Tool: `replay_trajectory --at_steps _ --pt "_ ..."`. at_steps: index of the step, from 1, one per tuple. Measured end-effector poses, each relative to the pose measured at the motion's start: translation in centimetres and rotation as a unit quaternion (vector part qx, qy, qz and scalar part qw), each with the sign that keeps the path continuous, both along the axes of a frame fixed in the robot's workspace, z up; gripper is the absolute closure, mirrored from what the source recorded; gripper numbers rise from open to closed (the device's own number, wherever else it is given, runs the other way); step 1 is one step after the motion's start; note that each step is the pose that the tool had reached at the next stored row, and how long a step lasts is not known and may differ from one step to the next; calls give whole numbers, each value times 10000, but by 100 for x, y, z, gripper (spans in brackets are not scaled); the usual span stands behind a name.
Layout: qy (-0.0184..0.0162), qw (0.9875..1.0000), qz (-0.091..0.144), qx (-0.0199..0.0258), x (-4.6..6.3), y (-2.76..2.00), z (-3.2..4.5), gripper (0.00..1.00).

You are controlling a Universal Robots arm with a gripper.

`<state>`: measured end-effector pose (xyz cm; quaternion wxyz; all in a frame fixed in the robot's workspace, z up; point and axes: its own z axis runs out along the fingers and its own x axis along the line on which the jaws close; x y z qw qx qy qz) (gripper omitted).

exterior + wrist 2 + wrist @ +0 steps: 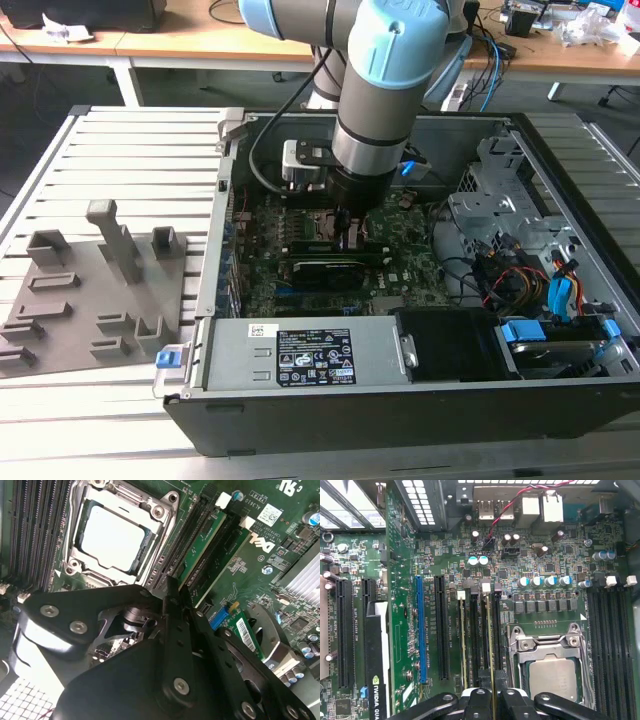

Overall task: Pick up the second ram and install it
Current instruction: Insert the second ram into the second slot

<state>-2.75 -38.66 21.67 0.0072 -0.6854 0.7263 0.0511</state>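
The second ram [492,640] is a thin green stick standing on edge in a motherboard slot beside the CPU socket [552,675]. My gripper [493,697] sits over its near end, with one black finger on each side and the jaws shut on it. In the second wrist view the same stick [202,547] runs into the gripper [177,592]. A second green stick [227,562] stands in a neighbouring slot [462,645], just outside one finger. In the exterior view the gripper [350,225] is low inside the open computer case [300,420], over the motherboard [410,265].
A grey slotted tray [90,300] lies on the ribbed table at the exterior view's left. Inside the case are a black graphics card [330,270], the power supply [300,355], and a drive cage with coloured cables [540,280]. Empty memory slots [612,645] flank the socket.
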Motion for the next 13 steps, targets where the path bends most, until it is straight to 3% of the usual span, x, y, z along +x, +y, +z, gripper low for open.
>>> replay_trajectory --at_steps 3,4,6,7,9,10,12,13 --pt "-2 10000 2 4 2 1 -4 85" --pt "0 10000 0 -8 0 0 3 78" --pt "0 10000 0 -10 0 1 79 78" --pt "0 10000 0 -14 0 9 198 78" --pt "-1 10000 0 -43 0 52 349 78" --pt "-1 10000 0 -52 0 63 404 87" --pt "-3 10000 1 -74 0 84 566 89" --pt "-3 10000 1 -76 0 87 612 89"
